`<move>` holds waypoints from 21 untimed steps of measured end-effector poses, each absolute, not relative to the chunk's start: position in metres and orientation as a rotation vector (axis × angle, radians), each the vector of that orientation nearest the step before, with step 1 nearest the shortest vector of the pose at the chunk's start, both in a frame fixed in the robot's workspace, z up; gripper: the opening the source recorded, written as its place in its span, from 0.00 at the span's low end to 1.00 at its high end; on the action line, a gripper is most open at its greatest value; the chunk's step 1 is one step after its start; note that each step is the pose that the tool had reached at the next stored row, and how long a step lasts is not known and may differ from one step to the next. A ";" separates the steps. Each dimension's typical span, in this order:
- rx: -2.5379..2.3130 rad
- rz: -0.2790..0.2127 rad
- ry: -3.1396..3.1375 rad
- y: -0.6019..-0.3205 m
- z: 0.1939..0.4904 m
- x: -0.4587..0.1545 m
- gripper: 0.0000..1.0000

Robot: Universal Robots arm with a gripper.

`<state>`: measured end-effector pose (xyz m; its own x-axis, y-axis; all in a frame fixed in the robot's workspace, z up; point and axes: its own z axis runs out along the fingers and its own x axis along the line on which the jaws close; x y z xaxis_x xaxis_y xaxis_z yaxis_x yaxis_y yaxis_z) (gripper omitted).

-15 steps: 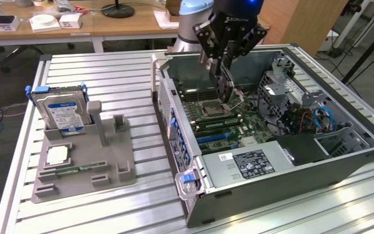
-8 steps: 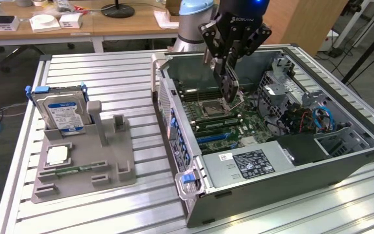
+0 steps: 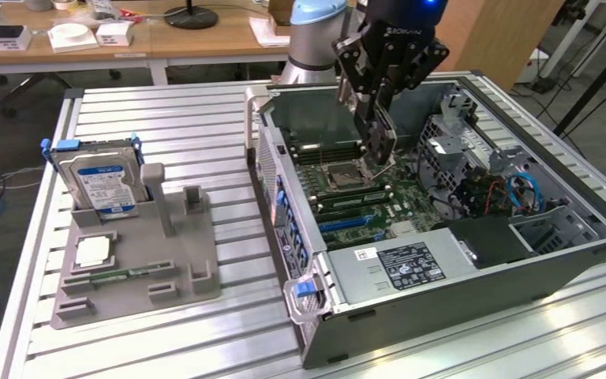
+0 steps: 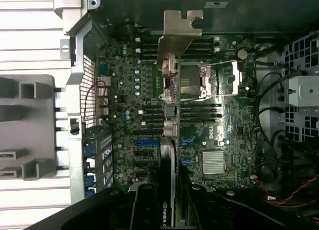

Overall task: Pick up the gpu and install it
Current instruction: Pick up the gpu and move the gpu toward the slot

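Up front, on the slatted metal table [image 3: 155,347], we see the open computer case [image 3: 472,300] lying on its side, with a silver box bearing a black label [image 3: 409,264] at its near end. To the exterior view's left of the case sits a gray holder [image 3: 192,272]. A narrow green memory stick [image 3: 124,275] and a square processor chip [image 3: 92,251] lie flat in the holder. A silver hard drive [image 3: 98,178] with a blue label stands upright at its far end.

Deeper in the case lies the motherboard [image 3: 356,197], with its processor socket [image 3: 340,175] and blue slots [image 3: 346,223]. Above the socket area hangs the gpu [image 3: 382,142], held upright and clear of the blue slots. Its lower edge does not touch the board. The gripper [image 3: 375,106] is clenched on the card's upper part, one finger on each face.

From the wrist view we look along the gpu [image 4: 169,115] edge-on. Its silver bracket [image 4: 180,33] is at the end away from the gripper [image 4: 169,207], and the black fingers [image 4: 144,210] press on either side. Beneath it spread the motherboard [image 4: 124,90] and a finned heat sink [image 4: 217,163].

Farther back rises the arm [image 3: 314,31], and beyond it stand wooden desks [image 3: 208,39].
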<state>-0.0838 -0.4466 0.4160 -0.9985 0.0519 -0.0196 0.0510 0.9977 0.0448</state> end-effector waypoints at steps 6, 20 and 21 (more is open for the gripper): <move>0.080 0.069 3.119 -0.447 0.416 -0.075 0.26; 0.080 0.069 3.119 -0.447 0.416 -0.054 0.26; 0.080 0.069 3.119 -0.447 0.416 -0.052 0.26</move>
